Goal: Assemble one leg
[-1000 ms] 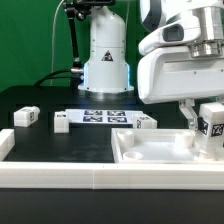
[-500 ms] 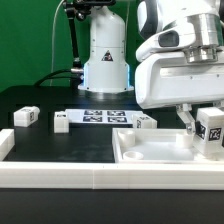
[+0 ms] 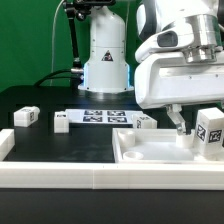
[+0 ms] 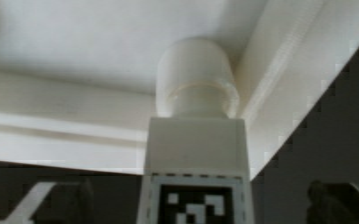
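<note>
My gripper [image 3: 203,126] is opening around a leg [image 3: 210,131], a small white block with a black-and-white marker. The leg stands in a socket at the right end of the large flat white panel [image 3: 150,152], at the exterior view's right edge. In the wrist view the leg [image 4: 197,140] stands between the dark fingers [image 4: 44,205], and its narrow end sits in the panel's socket by a corner. Three more legs lie on the black table: one [image 3: 25,116] at the left, one [image 3: 60,122] beside it, one [image 3: 147,122] behind the panel.
The marker board [image 3: 100,117] lies flat at the middle back. The arm's white base [image 3: 105,60] stands behind it. A white rail [image 3: 60,178] runs along the table's front edge.
My gripper has moved a little down with the leg in it, so the leg now sits lower.
</note>
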### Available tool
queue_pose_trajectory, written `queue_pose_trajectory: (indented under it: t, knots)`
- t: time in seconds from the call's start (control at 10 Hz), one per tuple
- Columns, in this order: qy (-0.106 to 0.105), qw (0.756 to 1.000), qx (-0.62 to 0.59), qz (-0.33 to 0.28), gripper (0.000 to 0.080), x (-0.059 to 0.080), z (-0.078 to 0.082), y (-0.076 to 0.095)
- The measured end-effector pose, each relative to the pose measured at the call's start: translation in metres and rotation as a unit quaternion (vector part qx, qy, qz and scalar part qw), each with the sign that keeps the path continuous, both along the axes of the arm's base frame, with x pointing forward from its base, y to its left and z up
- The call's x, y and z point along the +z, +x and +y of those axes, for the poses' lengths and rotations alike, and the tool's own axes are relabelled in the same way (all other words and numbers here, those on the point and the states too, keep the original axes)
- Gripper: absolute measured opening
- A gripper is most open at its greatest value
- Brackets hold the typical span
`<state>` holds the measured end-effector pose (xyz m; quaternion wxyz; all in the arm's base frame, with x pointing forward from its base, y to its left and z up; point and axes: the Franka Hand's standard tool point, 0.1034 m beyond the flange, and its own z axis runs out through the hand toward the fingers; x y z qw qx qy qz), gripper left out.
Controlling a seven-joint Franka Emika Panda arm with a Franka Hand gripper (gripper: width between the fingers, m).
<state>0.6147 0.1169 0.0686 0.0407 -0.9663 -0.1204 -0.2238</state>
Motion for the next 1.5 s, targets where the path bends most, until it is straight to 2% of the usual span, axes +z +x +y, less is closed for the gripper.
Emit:
queue_pose_trajectory:
  t: [0.1, 0.5, 1.0, 1.5]
  knots:
    - [0.000, 1.000, 0.000, 0.000, 0.0636, 0.000, 0.000, 0.000]
    - [-0.001, 1.000, 0.000, -0.001, 0.0649, 0.001, -0.002, 0.002]
    - [-0.006, 1.000, 0.007, 0.023, 0.0649, 0.024, -0.001, 0.017]
    - [-0.023, 0.980, 0.021, 0.198, 0.0649, 0.022, -0.004, 0.019]
